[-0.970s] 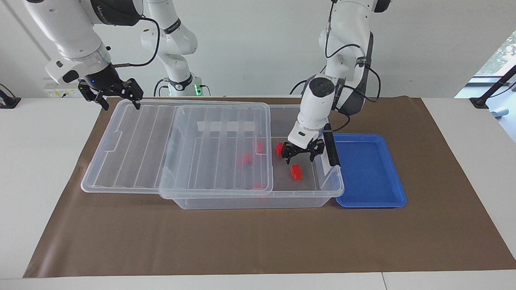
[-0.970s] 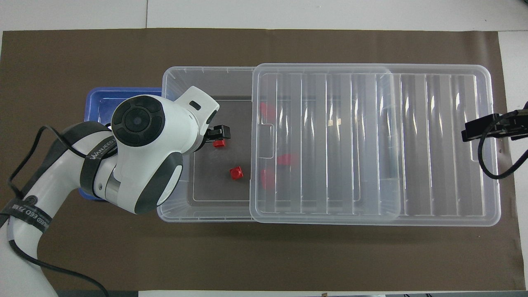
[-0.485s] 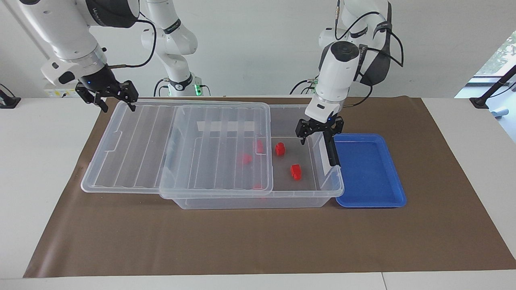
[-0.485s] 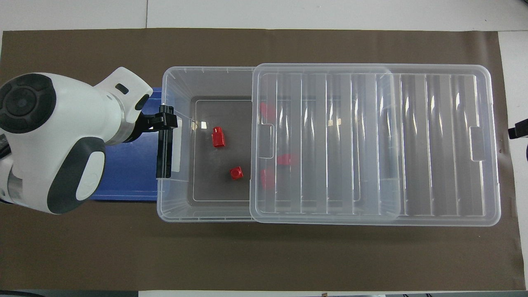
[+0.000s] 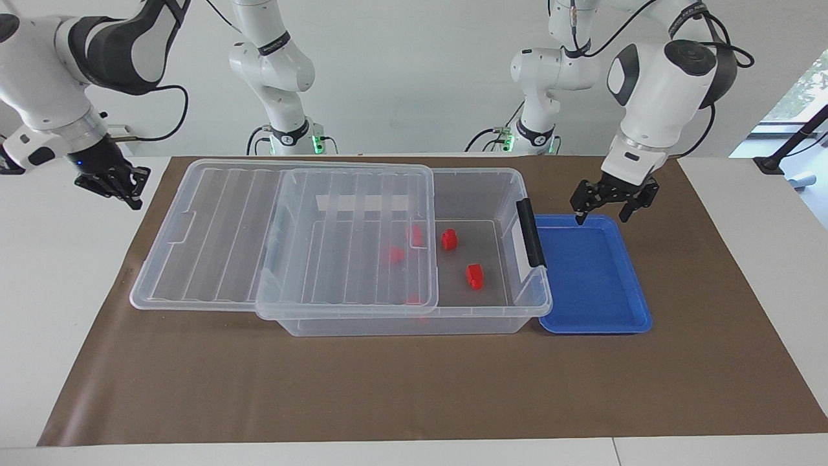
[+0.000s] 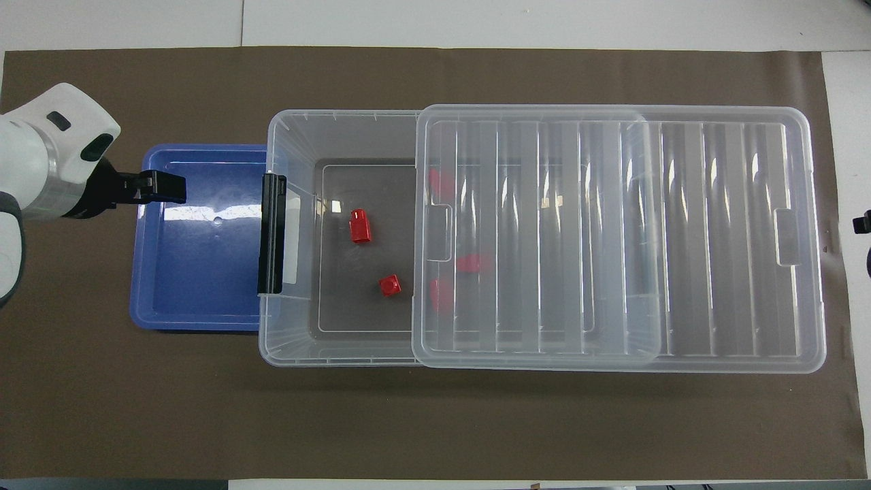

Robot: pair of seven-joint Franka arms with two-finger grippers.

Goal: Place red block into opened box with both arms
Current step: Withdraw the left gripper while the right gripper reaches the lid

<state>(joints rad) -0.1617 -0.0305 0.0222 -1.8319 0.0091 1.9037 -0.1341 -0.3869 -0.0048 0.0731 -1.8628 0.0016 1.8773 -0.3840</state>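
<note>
White desk [image 5: 52, 272] under brown mat [image 5: 414, 388]; pale wall to rear with two slimmer arms on green-lit bases [image 5: 284, 139].

Box [image 5: 491, 320] at centre of mat, ribbed lid [image 5: 226, 246] slid toward right arm's end, resting partly on box and overhanging it. Uncovered section at left arm's end, black clip [image 5: 531, 233] on that end wall. Blue tray [image 5: 595, 278] just beside clip end, touching or nearly so.

Red block [image 5: 449, 239] lying on box floor in uncovered section, untouched. Second red block [image 5: 475, 276] nearer robots, apart from first. Further red shapes visible blurred through lid.

Left claw [image 5: 608, 210]: released, fingers spread, nothing held; now raised over outer edge of blue tray. One second earlier down inside box directly at red block; half a second earlier over clip end of box. Block itself unmoved since half a second ago.

Right claw [image 5: 111, 184]: clenched, empty, over bare desk off mat at right arm's end. One second earlier spread wide at middle of lid's end edge; since withdrawn clear of lid. Lid position unchanged.

Overhead view: left claw [image 6: 160, 188] over tray edge; right claw only just showing at picture edge.
</note>
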